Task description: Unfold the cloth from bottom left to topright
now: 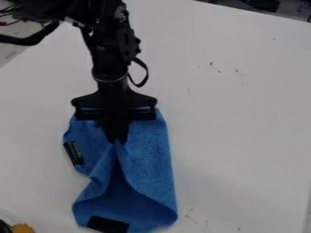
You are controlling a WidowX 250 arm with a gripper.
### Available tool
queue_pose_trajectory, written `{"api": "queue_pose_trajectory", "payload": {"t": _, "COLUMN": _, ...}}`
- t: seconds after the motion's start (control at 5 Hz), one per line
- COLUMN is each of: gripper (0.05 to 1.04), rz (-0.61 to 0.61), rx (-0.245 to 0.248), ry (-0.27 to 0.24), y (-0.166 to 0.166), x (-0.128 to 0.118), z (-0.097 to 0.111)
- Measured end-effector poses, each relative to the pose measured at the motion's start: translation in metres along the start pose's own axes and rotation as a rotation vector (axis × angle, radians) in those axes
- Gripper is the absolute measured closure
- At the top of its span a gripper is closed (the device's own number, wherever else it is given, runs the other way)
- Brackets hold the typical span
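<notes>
Where the black gripper (117,138) hangs over the desk (243,113), its jaws look closed, pinching a raised fold of blue cloth (148,159). Cloth lies left of desk's middle, towards the near edge, creased below the grip; dark patches (108,224) at its left side and near end. Yellow object (23,228) by the desk's near left corner.

cloth (152,173): one, on the table (243,113), left of the view's centre, reaching toward the near edge. gripper (117,139): one, above the cloth's far part, tips at the head of its middle fold. strip (73,153): one, at the cloth's left edge. patch (108,224): one, at the cloth's near end, left part. small object (23,228): one, in the view's near left corner, left of the cloth, apart from it.
</notes>
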State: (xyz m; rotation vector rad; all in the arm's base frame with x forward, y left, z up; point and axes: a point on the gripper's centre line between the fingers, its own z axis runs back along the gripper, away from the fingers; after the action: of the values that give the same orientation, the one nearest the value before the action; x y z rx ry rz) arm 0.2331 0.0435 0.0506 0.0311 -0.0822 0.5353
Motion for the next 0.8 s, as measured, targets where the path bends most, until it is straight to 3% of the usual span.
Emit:
{"api": "queue_pose_trajectory", "payload": {"t": 0.2, "gripper": 0.824, "rz": -0.027, "rx": 0.014, "ry": 0.03, "y": 0.006, "x": -0.0036, "z": -0.0003}}
{"api": "queue_pose_trajectory", "payload": {"t": 0.6, "gripper": 0.241, "rz": -0.1, "rx": 0.051, "ry": 0.052, "y": 0.0121, "x": -0.0045, "z": 0.0022}}
{"api": "queue_pose_trajectory", "payload": {"t": 0.8, "gripper": 0.068, "rz": -0.102, "rx": 0.048, "ry": 0.039, "y": 0.0099, "x": 0.0014, "z": 0.0047}}
